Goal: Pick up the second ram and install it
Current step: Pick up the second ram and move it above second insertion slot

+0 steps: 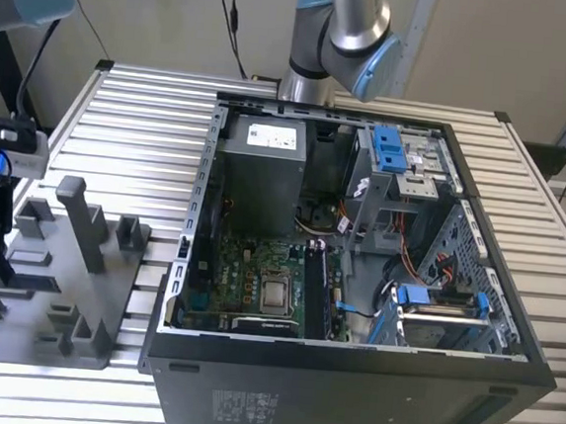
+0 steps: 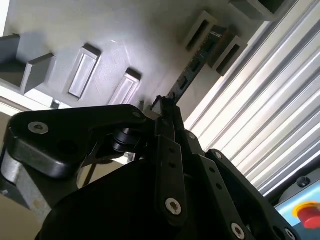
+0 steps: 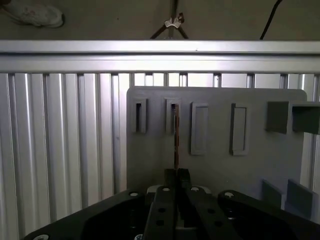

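Black end effector (image 3: 176, 173), closed narrow, grips the near end of the long, thin, dark circuit-board second ram (image 3: 176, 137), edge-on just ahead above the grey plastic tray (image 3: 260, 160): seemingly grasped and lifted, not yet installed.

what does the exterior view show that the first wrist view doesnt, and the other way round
Exterior view's own: the open computer case with its motherboard inside, and the robot arm rising behind it.
First wrist view's own: the second ram, seen edge-on above the grey tray, with the gripper shut on its near end.
Shared: the grey tray and the slatted table under it.
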Action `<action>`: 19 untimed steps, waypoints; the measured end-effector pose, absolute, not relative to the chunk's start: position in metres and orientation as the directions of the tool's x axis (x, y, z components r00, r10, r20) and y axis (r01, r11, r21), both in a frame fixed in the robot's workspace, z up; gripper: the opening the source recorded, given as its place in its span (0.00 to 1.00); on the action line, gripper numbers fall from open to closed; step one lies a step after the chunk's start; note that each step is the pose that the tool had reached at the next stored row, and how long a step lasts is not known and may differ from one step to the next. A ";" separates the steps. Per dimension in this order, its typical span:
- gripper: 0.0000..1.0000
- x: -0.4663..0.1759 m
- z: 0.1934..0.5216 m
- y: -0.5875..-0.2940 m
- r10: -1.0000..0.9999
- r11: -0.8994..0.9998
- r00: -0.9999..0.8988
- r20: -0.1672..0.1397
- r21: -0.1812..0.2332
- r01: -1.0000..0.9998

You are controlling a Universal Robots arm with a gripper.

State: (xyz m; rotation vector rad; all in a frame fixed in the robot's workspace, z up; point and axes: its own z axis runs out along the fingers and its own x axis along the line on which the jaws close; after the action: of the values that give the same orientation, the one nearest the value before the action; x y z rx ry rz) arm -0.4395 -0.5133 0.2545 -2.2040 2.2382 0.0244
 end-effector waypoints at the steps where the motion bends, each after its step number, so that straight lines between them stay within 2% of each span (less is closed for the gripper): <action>1: 0.14 -0.439 0.257 -0.513 -1.000 0.015 -0.015 -0.011 0.011 -1.000; 19: 0.14 -0.439 0.283 -0.513 -1.000 0.015 -0.015 -0.007 0.000 -1.000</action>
State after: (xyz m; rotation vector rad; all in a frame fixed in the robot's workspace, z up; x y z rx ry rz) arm -0.4395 -0.5133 0.2828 -2.2011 2.2350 0.0081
